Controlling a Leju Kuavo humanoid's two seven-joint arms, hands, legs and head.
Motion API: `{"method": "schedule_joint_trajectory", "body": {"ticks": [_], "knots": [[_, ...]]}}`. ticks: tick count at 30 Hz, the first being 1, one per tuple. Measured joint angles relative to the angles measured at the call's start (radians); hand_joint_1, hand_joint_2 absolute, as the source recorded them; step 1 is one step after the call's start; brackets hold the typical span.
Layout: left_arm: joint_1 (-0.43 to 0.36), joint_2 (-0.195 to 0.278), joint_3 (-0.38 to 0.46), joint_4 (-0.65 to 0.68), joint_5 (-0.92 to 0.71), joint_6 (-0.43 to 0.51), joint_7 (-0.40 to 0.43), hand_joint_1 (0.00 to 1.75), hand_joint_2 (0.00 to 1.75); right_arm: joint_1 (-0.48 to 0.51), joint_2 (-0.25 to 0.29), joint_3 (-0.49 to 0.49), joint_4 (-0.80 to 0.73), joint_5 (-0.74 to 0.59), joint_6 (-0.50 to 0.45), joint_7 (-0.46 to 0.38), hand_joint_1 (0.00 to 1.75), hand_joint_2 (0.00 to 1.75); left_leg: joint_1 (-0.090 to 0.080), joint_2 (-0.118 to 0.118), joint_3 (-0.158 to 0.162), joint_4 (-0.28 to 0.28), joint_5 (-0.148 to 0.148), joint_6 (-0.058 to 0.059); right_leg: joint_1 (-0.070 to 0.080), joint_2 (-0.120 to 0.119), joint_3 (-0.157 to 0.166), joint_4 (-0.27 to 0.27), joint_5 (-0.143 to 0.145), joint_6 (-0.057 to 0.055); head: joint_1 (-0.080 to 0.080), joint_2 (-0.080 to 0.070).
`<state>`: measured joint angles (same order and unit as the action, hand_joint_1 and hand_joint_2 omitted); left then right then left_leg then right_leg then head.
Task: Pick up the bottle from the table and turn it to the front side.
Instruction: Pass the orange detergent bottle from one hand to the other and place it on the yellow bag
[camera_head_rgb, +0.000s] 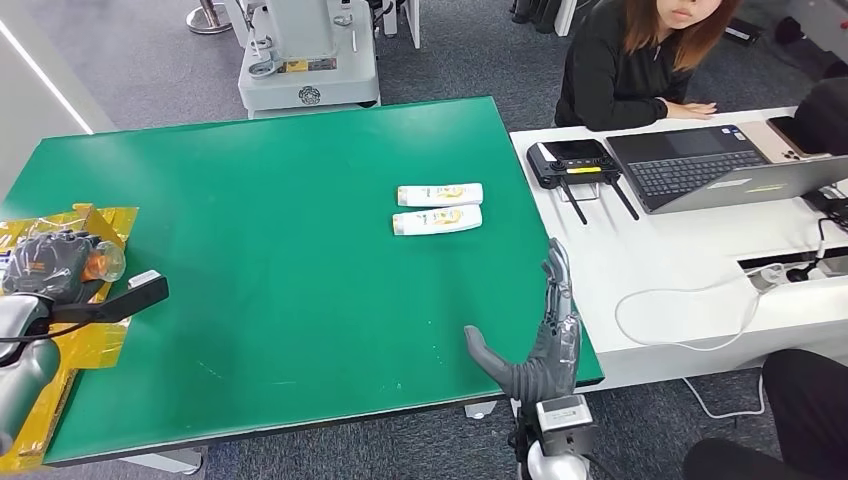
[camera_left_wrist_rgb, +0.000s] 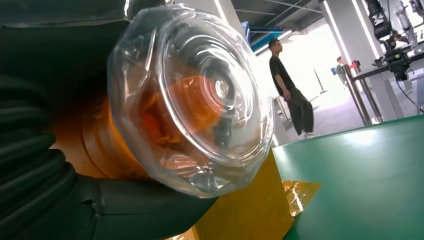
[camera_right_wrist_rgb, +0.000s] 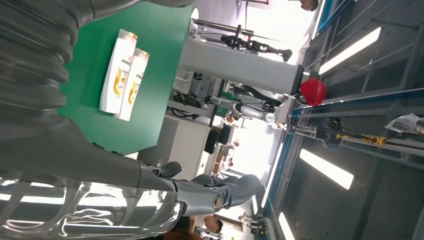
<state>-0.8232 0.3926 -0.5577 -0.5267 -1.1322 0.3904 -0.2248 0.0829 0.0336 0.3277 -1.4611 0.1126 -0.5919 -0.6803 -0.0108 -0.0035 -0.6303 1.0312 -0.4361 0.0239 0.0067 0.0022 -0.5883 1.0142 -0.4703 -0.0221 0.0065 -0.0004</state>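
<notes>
Two white bottles are lying on the green table, neither one held.

The far bottle (camera_head_rgb: 440, 194) and the near bottle (camera_head_rgb: 437, 220) are lying side by side, just apart, a little right of the middle of the green table (camera_head_rgb: 260, 300). The right hand (camera_head_rgb: 540, 340) is hovering at the table's near right edge, fingers spread and holding nothing; both bottles are sitting toward its 11 o'clock, well apart from it. The left hand (camera_head_rgb: 55, 265) is hovering over a yellow box (camera_head_rgb: 95, 345) at the table's left edge, at the bottles' 9 o'clock, gripping one clear orange-tinted container (camera_left_wrist_rgb: 192, 97). One person (camera_head_rgb: 640, 60) is sitting at the white desk (camera_head_rgb: 680, 280) beside one laptop (camera_head_rgb: 720, 165).
</notes>
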Motion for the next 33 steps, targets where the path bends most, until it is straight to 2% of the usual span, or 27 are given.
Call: {"method": "schedule_joint_trajectory", "body": {"ticks": [12, 33], "knots": [[-0.061, -0.016, 0.0, 0.072, 0.001, -0.067, 0.016, 1.75, 1.75, 0.019, -0.001, -0.004, -0.022, 0.007, -0.026, 0.019, 0.0, 1.75, 0.0, 0.0, 0.0, 0.0, 0.0, 0.0, 0.0, 0.0, 0.0, 0.0, 0.0, 0.0, 0.0, 0.0], [-0.071, -0.018, 0.029, 0.146, 0.02, -0.104, 0.045, 1.75, 1.75, 0.035, -0.005, -0.004, -0.037, 0.025, -0.028, 0.049, 0.0, 1.75, 0.0, 0.0, 0.0, 0.0, 0.0, 0.0, 0.0, 0.0, 0.001, 0.0, 0.0, 0.0, 0.0, 0.0]]}}
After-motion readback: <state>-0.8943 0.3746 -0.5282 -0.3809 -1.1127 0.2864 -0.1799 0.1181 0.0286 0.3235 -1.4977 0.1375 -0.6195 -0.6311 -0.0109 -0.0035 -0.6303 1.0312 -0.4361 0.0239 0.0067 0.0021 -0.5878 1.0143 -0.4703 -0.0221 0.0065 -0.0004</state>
